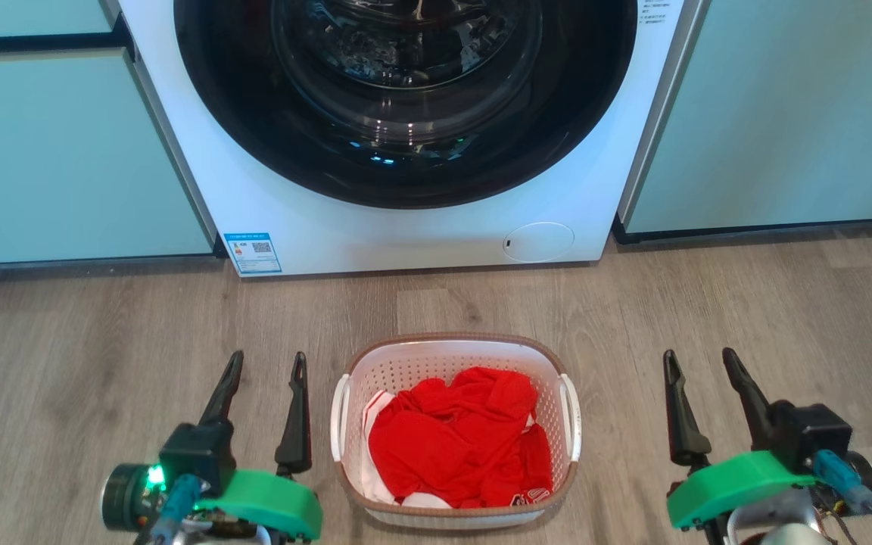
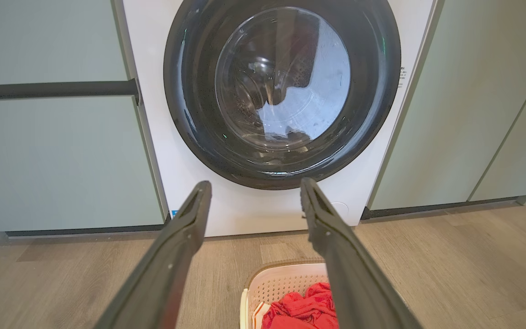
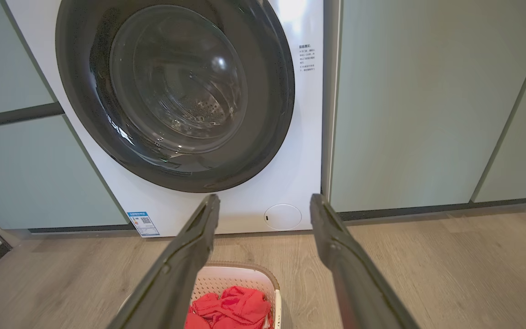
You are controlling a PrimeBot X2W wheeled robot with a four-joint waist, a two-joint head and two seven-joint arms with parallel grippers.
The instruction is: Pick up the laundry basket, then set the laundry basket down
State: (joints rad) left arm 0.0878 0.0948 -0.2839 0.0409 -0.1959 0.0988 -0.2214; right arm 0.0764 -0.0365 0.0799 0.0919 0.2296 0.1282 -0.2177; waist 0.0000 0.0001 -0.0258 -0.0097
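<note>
Out past the left gripper's (image 1: 269,356) outer finger, a wide stretch of wooden floor (image 1: 88,356) runs back to the foot of a pale green cabinet (image 1: 50,151). That gripper hangs low, its two dark fingers spread apart and holding nothing.

Just inside its inner finger stands the laundry basket (image 1: 447,339). The left handle (image 1: 338,418) is near the finger but not touching, with a narrow strip of floor showing between them. The basket sits flat on the floor between the two grippers, and red clothes (image 1: 459,443) are heaped inside it below the brown rim.

Ahead of both sets of fingertips, across a band of open floor, is the white washing machine (image 1: 315,219) with its dark round door (image 1: 406,98).

The basket's right handle (image 1: 573,416) faces the right gripper (image 1: 699,353), which stands farther from that edge than the left one does from its side. Its fingers are likewise parted and empty. Beyond its outer finger, more floor reaches back to a second cabinet (image 1: 777,113).
</note>
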